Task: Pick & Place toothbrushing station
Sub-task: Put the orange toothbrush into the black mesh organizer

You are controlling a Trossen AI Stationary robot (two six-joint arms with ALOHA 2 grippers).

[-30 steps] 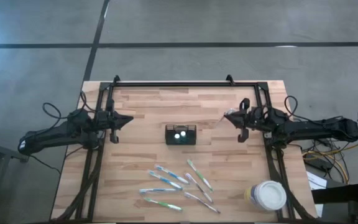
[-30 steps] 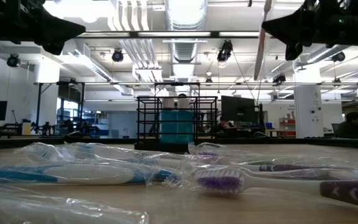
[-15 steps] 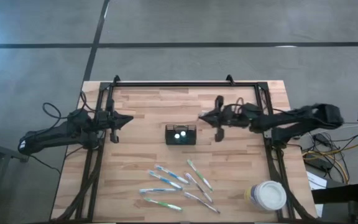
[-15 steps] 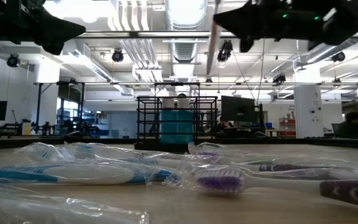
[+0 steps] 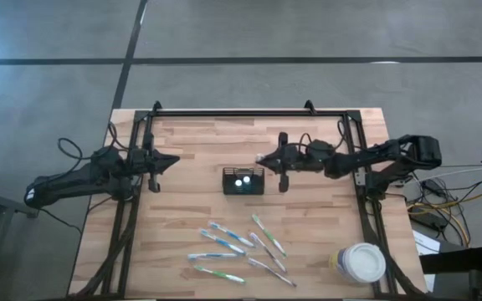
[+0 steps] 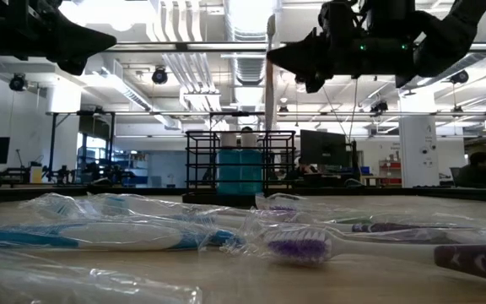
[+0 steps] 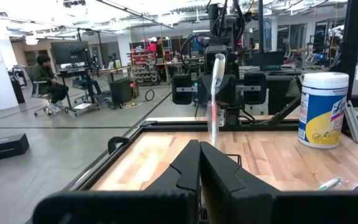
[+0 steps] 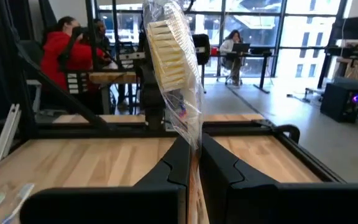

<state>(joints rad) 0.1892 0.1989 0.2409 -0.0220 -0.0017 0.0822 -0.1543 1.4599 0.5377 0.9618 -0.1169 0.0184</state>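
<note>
The black wire-mesh caddy (image 5: pixel 243 181) stands on its base at mid-table, with two white-capped tubes (image 5: pixel 242 179) inside. Several wrapped toothbrushes (image 5: pixel 237 249) lie flat on the wood nearer the front edge. My right gripper (image 5: pixel 264 157) reaches level from the table's right, just beyond the caddy's far right corner, and is shut on a plastic-wrapped toothbrush (image 8: pixel 166 56). My left gripper (image 5: pixel 174 160) waits shut at the table's left, holding nothing. My right gripper pinches the wrapped toothbrush between its two fingers on the handle just below the head (image 8: pixel 190 140). The fingers come level from the table's right and lie across the brush. It stands upright, bristle head (image 6: pixel 272 24) above the fingers and handle (image 6: pixel 268 118) hanging below, clear of the table.
A large canister with a white lid (image 5: pixel 360 263) stands at the front right corner. A black frame rail (image 5: pixel 241 113) runs along the table's far edge and down both sides. Bare wood lies between the caddy and the left arm.
My right gripper has travelled toward the table's left, from near the right rail to beside the caddy, carrying the toothbrush. The brush was tilted and now stands upright. My left arm has kept still.
</note>
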